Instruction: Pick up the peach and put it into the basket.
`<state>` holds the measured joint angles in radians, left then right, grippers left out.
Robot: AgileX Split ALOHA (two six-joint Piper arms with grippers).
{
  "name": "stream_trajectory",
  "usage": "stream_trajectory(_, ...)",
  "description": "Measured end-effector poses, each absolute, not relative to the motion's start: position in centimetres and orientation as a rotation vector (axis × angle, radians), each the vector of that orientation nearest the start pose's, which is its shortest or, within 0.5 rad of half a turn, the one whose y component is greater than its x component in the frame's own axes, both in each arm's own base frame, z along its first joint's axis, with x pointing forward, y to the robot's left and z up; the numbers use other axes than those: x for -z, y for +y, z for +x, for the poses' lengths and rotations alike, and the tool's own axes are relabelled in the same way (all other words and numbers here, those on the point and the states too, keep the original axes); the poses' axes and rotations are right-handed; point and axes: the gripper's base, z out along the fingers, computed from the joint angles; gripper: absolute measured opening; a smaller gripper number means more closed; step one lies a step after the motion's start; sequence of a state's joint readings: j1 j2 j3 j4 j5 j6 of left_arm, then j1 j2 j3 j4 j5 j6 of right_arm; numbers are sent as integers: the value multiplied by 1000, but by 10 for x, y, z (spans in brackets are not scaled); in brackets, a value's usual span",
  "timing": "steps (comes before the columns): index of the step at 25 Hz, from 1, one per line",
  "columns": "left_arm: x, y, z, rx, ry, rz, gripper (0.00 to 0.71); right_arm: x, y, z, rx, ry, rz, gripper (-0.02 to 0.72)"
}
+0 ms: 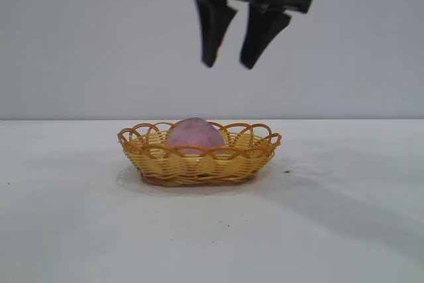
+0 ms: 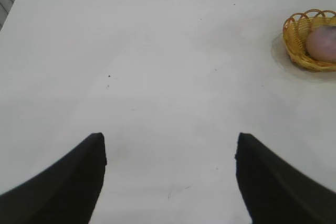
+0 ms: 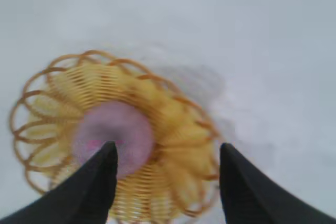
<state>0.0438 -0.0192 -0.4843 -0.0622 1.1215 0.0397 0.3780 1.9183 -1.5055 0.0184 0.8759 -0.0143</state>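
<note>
Now | peach (image 1: 194,134) in basket (image 1: 199,164) | right end effector (image 1: 230,65) directly above, fingers apart, empty

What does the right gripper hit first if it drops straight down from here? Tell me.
Probably the peach lying in the basket. The right gripper hangs open above them, slightly to one side, so one finger might meet the basket's inside instead.
</note>
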Motion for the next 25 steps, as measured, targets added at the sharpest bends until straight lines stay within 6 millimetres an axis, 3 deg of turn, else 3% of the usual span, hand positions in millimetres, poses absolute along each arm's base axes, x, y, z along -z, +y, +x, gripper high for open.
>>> stream_trajectory(6, -268, -5, -9, 25, 2100, 1, 461, -230, 89, 398, -61, 2779, -318, 356)
stream_trajectory(13, -268, -5, -9, 25, 2100, 1, 461, -229, 32, 401, -25, 2853, -124, 356)
stream_trajectory(19, -268, -5, -9, 25, 2100, 1, 461, -238, 18, 392, -12, 2901, -82, 356)
stream_trajectory(25, -268, -5, -9, 25, 2100, 1, 461, -277, 17, 371, -13, 2878, -82, 356)
